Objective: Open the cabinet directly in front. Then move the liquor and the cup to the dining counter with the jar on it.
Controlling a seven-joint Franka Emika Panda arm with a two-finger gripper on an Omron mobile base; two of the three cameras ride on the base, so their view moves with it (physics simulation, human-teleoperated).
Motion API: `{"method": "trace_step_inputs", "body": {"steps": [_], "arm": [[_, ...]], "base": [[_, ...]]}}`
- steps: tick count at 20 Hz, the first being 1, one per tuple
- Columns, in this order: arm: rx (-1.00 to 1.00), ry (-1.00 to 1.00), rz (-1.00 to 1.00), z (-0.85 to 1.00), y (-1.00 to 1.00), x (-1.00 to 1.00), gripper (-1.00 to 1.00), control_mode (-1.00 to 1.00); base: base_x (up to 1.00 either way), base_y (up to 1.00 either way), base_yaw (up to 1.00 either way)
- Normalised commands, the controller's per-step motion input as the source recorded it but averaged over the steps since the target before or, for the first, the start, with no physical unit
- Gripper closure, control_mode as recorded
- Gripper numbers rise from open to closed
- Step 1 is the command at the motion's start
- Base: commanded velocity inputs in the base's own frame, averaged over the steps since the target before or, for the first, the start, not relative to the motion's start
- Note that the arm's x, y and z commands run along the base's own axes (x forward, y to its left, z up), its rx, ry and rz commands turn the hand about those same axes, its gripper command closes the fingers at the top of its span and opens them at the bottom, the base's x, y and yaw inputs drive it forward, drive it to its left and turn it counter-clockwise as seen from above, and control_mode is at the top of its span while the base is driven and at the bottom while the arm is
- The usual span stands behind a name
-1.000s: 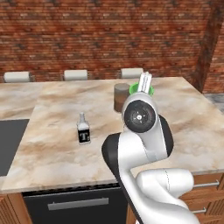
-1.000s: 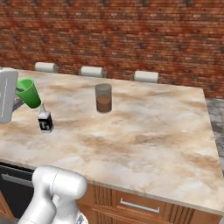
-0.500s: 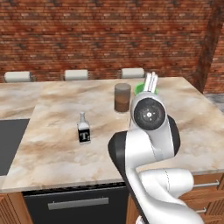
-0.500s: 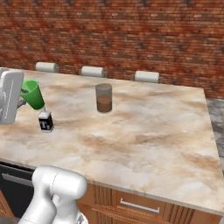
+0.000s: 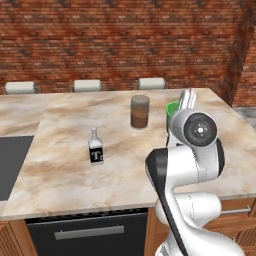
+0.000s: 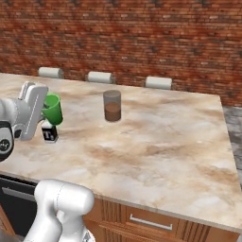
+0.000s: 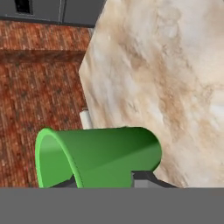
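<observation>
My gripper is shut on the green cup, holding it tilted above the dining counter. In the left base view the cup peeks out behind the hand, just right of the jar. Seen from the hand, the cup lies sideways between the fingertips of the gripper, over marble. The liquor stands upright on the dining counter, left of the jar. From the right, the liquor is partly covered by the cup, with the jar further back. The cabinet is out of view.
Three pale stool backs line the counter's far edge before a brick wall. A black cooktop is set in the counter at left, an oven front below it. Wooden drawers sit under the near edge.
The arm has swung to the right with the cup, from just right of the jar to a little further right. Liquor and jar have stayed put.
</observation>
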Motion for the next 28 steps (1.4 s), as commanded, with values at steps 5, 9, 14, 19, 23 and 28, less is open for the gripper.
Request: {"method": "trace_step_inputs", "body": {"steps": [5,9,14,19,23,28], "arm": [[0.0,0.1,0.01,-0.54,-0.08,0.4,1.0,-1.0],[-0.01,0.08,0.01,-0.46,-0.03,0.36,1.0,-1.0],[-0.06,0.03,0.0,-0.56,0.0,0.35,1.0,-1.0],[-0.06,0.0,0.02,-0.63,0.0,0.38,1.0,-1.0],[-0.03,0.01,0.04,-0.57,0.0,0.26,1.0,-1.0],[-0.01,0.1,0.07,-0.44,-0.02,0.02,1.0,-1.0]], "base": [[0.0,0.0,0.0],[0.0,0.0,0.0],[0.0,0.0,0.0],[0.0,0.0,0.0],[0.0,0.0,0.0],[0.0,0.0,0.0]]}}
